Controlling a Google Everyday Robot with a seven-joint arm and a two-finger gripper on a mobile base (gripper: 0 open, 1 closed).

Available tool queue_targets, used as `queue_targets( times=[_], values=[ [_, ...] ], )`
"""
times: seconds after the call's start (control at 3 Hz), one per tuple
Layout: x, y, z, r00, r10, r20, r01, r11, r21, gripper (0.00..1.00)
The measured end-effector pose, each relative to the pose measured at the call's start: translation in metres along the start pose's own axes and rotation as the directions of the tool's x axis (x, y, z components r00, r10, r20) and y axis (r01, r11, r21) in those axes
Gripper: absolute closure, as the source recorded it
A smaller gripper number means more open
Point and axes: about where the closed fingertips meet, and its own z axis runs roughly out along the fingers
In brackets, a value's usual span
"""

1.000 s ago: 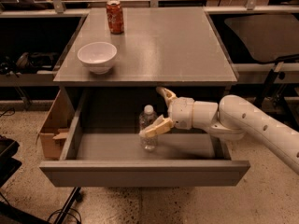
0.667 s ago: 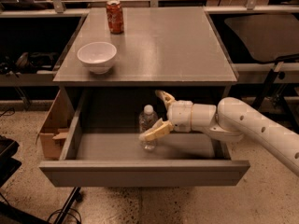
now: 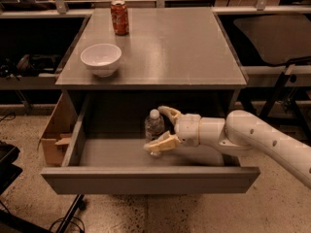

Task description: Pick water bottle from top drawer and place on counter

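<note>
The water bottle (image 3: 154, 124), clear with a white cap, stands upright on the floor of the open top drawer (image 3: 121, 152), about mid-width. My gripper (image 3: 155, 128) comes in from the right inside the drawer. Its cream fingers (image 3: 168, 112) sit on either side of the bottle, one behind it and one in front near its base, and have not closed on it. The bottle rests on the drawer floor. The grey counter (image 3: 180, 42) lies above the drawer.
A red soda can (image 3: 119, 17) stands at the counter's back left. A white bowl (image 3: 101, 58) sits at its front left. A cardboard box (image 3: 54, 132) stands on the floor left of the drawer. The drawer's front panel (image 3: 150, 179) runs along the near side.
My gripper has moved left and lower in the drawer, so its fingers now straddle the bottle more fully. The bottle has not moved.
</note>
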Motion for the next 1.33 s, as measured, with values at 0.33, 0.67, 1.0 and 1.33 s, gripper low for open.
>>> queue_targets(
  times=[0.33, 0.67, 1.0, 1.33],
  values=[
    [0.008, 0.006, 0.004, 1.000, 0.017, -0.006, -0.017, 0.9998, -0.008, 0.41],
    [0.009, 0.006, 0.004, 1.000, 0.018, -0.006, -0.018, 0.9998, -0.008, 0.64],
    [0.002, 0.010, 0.015, 0.998, 0.070, 0.006, -0.069, 0.9965, -0.047, 0.88],
    [-0.038, 0.004, -0.006, 0.994, 0.108, -0.005, -0.108, 0.9917, -0.070, 1.00]
  ],
)
